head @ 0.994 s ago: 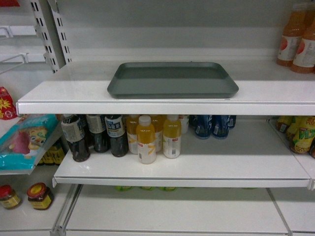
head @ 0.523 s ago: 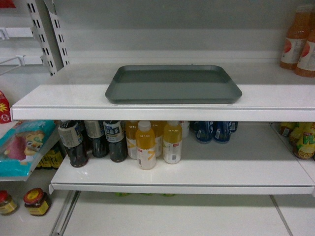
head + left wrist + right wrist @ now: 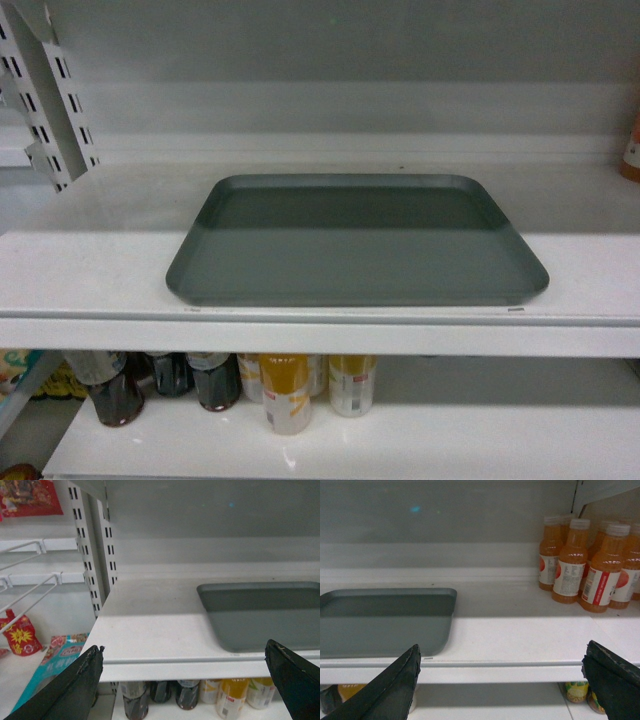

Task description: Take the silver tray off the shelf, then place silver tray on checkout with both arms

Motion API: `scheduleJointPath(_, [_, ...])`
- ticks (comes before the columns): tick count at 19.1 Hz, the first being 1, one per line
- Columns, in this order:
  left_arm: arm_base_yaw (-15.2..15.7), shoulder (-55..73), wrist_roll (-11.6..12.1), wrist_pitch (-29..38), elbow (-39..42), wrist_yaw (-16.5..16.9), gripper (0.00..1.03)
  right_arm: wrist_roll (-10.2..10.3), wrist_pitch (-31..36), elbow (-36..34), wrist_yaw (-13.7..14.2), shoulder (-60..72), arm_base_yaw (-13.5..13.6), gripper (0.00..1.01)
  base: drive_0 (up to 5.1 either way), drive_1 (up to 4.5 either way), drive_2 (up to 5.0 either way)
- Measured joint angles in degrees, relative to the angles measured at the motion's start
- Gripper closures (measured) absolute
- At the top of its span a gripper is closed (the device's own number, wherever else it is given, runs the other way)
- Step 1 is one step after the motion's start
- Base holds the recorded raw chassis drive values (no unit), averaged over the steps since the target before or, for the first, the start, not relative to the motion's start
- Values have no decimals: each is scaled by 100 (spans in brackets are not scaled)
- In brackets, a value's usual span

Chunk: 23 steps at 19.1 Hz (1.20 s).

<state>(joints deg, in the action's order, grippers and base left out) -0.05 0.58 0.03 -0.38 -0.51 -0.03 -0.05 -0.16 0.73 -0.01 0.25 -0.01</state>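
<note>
Both grippers spread wide, gripping nothing: left gripper [image 3: 185, 677] and right gripper [image 3: 501, 676] are facing the white metal shelf [image 3: 90, 270]; the matte grey-silver rectangular tray [image 3: 357, 243] is lying between them, cut off in both wrist views.

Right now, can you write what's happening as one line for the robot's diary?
phase: approach | silver tray: flat on shelf, untouched | left gripper: jaws open, short of shelf edge | right gripper: jaws open, short of shelf edge

The bottle labels [image 3: 567, 578] are too blurred to read.

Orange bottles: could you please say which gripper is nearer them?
Right. The right gripper faces the shelf just left of the bottles; the left gripper is beyond the tray's far end.
</note>
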Motion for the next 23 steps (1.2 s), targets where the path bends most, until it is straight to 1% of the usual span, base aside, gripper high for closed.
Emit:
scheduleJointPath(5, [0, 0, 0, 22, 0, 2, 5, 2, -22, 0, 2, 0, 0, 3, 2, 374, -370])
scheduleJointPath(23, [0, 0, 0, 20, 0, 0, 5, 0, -4, 0, 0, 0, 0, 3, 0, 0, 0])
